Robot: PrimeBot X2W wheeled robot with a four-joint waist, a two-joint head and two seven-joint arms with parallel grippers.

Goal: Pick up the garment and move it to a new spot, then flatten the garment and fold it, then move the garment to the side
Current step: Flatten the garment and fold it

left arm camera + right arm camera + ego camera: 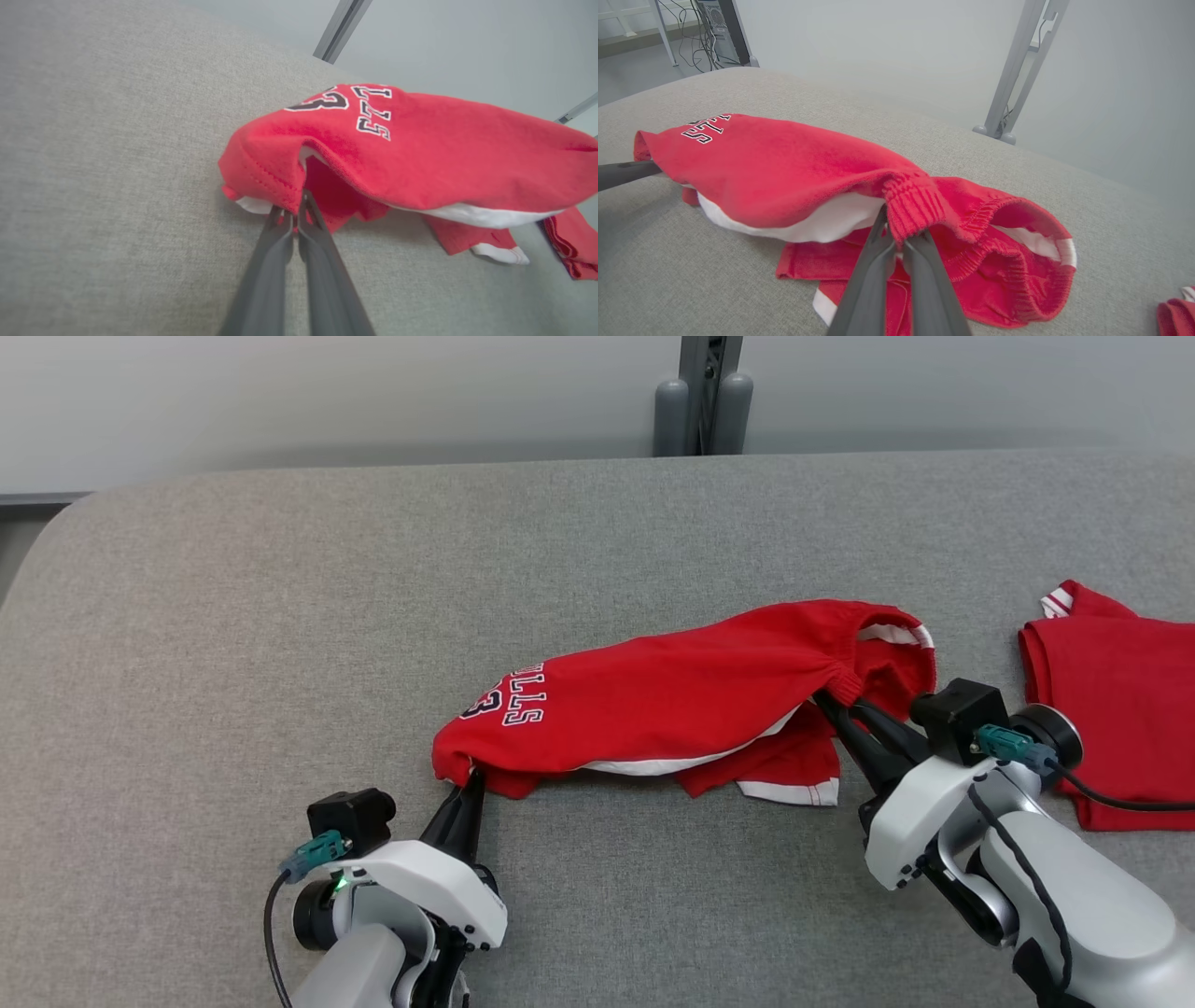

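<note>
Tightly pinching garment [672,695], left gripper [474,777], right gripper [827,700]

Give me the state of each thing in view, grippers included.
red shorts: bunched, lifted and stretched between both grippers, lower leg trailing on the table.
left gripper: shut on the shorts' leg hem.
right gripper: shut on the shorts' waistband.
second red garment: lying flat at the right, untouched.

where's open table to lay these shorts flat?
Open: the left half of the table, left of the red shorts, and the far strip between shorts and back edge. Crowded: right side, where a second red garment lies beside the right gripper.
</note>
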